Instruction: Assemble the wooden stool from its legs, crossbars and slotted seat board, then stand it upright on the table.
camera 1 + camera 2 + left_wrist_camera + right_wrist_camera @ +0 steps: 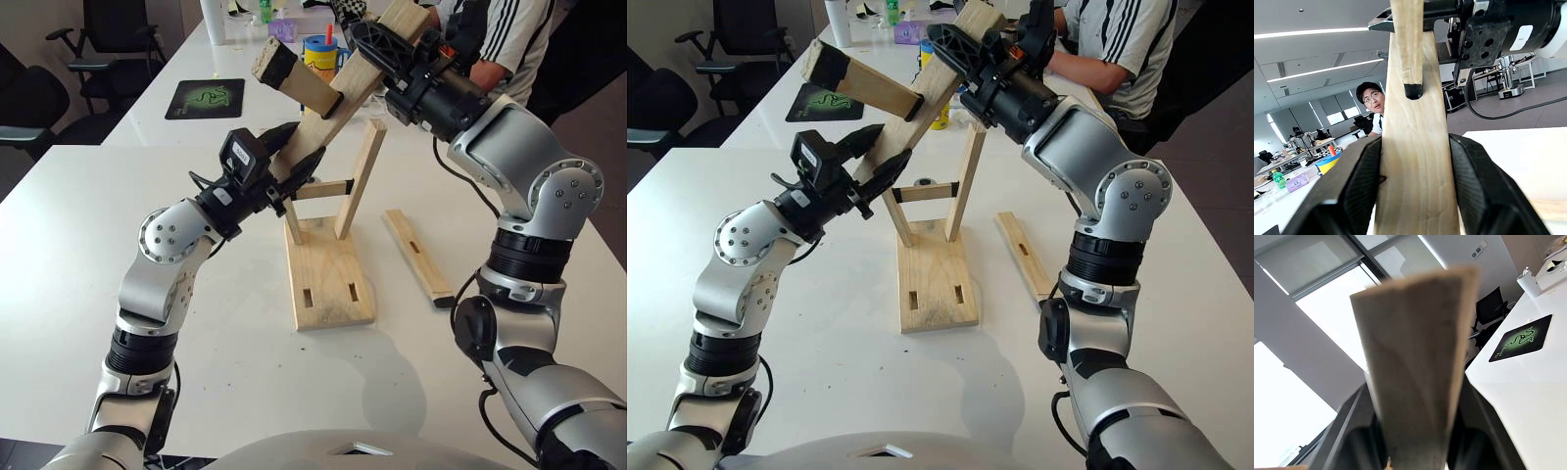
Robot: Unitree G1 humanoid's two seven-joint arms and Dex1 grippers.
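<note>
Pale wooden stool leg (pixel 323 127) slants above white bench (pixel 88 225). Left pincer (pixel 294 157) clamps its lower end, right pincer (pixel 402 44) its top.

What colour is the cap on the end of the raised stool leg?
Black cap.

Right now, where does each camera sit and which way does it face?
Left eye view: on the head, forward and down over the table; left gripper and right gripper show.
Right eye view: beside it; shares the seat board and both grippers.
Left wrist view: left wrist, upward along the held leg; left gripper clamps it.
Right wrist view: right wrist, along that leg; right gripper clamps it.
</note>
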